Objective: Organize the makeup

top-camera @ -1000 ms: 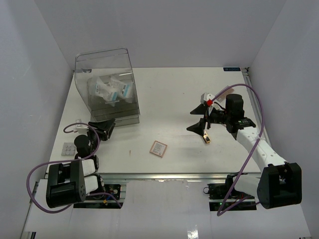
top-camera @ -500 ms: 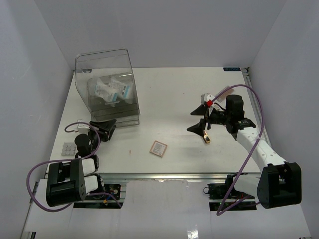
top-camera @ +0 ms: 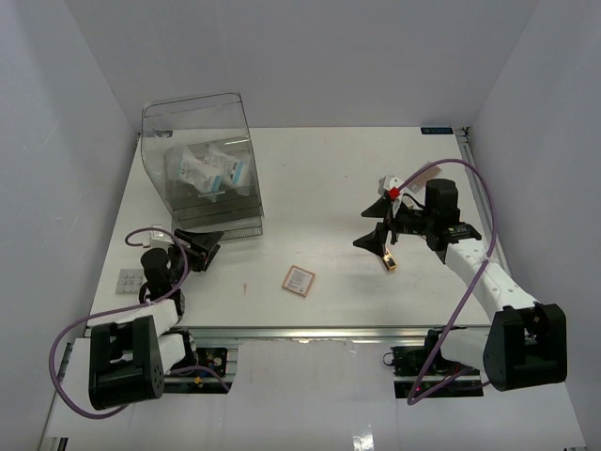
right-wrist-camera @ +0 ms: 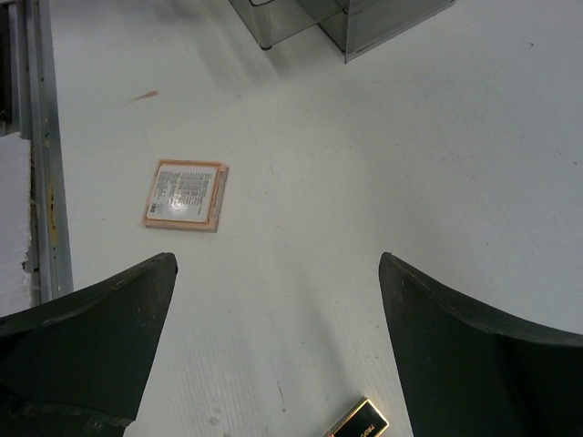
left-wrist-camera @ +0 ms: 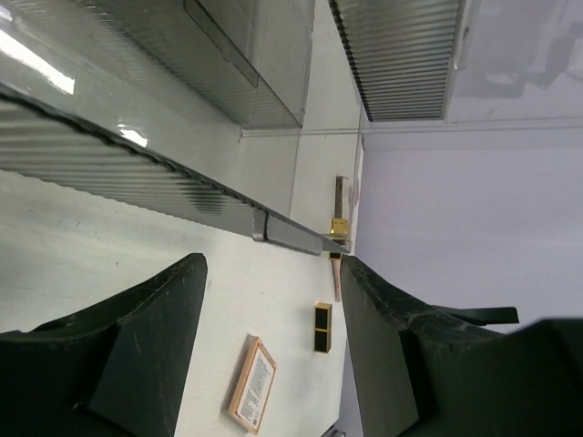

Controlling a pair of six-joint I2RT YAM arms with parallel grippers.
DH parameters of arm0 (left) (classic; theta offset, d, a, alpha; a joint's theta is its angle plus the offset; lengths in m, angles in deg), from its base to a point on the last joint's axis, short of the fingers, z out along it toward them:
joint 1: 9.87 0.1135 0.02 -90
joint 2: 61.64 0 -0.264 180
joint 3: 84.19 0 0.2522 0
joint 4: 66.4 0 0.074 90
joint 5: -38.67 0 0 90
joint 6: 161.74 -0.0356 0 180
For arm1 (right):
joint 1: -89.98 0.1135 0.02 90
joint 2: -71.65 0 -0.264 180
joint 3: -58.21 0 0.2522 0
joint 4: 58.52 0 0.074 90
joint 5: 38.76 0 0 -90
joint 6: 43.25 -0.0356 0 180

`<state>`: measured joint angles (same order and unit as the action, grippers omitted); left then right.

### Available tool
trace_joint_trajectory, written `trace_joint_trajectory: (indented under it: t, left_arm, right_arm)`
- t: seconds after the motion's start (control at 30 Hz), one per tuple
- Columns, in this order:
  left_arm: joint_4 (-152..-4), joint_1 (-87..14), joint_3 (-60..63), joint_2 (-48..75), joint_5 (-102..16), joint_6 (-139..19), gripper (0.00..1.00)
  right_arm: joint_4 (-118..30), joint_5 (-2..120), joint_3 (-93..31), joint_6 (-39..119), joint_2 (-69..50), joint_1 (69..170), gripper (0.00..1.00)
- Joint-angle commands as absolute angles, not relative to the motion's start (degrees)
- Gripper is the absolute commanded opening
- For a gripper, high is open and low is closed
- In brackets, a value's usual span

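Left gripper is sinking toward the table, spread and empty, while right gripper, also spread, is hovering just beyond the gold tube lying right of desk centre, clearly the nearer arm.

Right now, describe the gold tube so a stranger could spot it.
On the white table, find the right arm's open hand. The gold tube lies just beside it, toward the near edge. It's a gold-and-black stick, unlike the flat pink square palette to its left.

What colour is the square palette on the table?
The square palette is pinkish-tan with a pale printed label, clearest in right wrist view.
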<state>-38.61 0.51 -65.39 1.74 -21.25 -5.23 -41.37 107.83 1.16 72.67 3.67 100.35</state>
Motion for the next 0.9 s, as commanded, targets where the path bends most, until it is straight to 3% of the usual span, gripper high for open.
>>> trace_joint_trajectory:
  t: [0.0, 0.27, 0.33, 0.67, 0.87]
  left_arm:
    - [-47.41, 0.59, -64.1, -5.84, -18.48, -10.29, 0.71]
    - [-58.56, 0.51, -61.87, -16.57, -11.52, -14.94, 0.81]
    - [-61.54, 0.46, -59.89, -18.9, -8.97, -17.11, 0.98]
    - [-71.69, 0.34, -45.11, -18.64, 1.84, -29.56, 0.98]
    - [-85.42, -7.29, -35.2, -16.02, -7.08, -46.81, 0.98]
  right_arm:
    - [-40.37, 103.23, -0.98, 72.25, 3.44, 99.22, 0.98]
    - [-38.71, 93.2, -4.31, 65.82, 0.33, 93.47, 0.98]
    - [-36.49, 90.71, -5.23, 66.55, -1.02, 91.81, 0.97]
    - [-35.56, 69.22, -7.99, 63.43, -6.94, 90.69, 0.9]
    - [-38.26, 56.51, -8.18, 61.23, -9.37, 91.3, 0.9]
